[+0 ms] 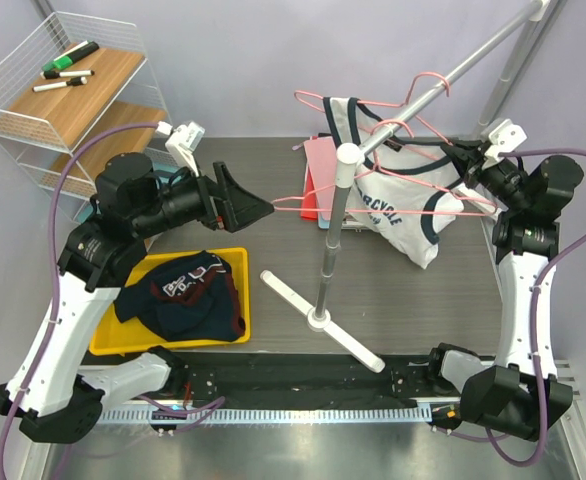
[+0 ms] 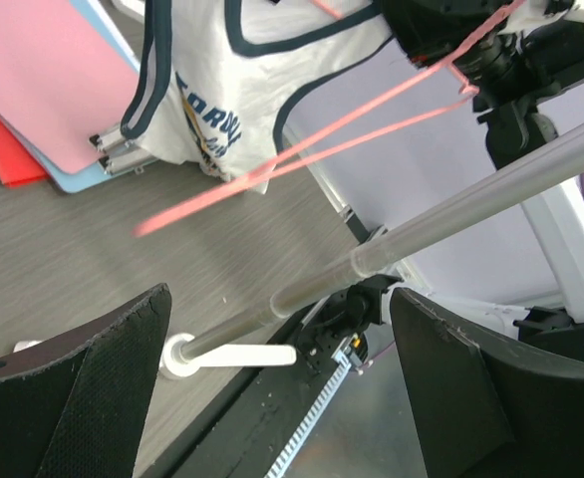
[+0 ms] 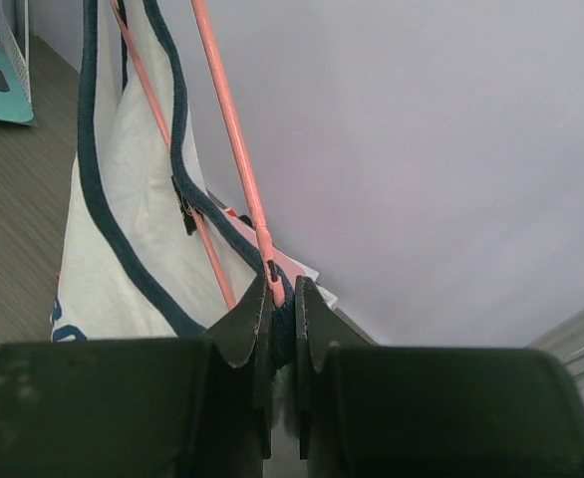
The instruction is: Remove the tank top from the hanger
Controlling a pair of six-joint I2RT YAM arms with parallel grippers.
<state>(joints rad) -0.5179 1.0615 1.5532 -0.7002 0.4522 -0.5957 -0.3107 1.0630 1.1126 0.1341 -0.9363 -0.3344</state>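
The light, limp tank top (image 1: pixel 405 208) should slide off the springy pink hanger (image 3: pixel 234 149) where the right tool (image 3: pixel 283 311) pinches its navy trim; the left tool (image 2: pixel 279 299) gapes wide, empty.

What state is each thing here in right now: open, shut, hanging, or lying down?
left gripper: open, holding nothing.
right gripper: shut on the tank top's navy edge.
tank top: hanging on its hanger, not yet off.
pink hanger: carrying the tank top.
spare hanger: empty, hooked on the rail.
dark garment: lying crumpled in the yellow tray.
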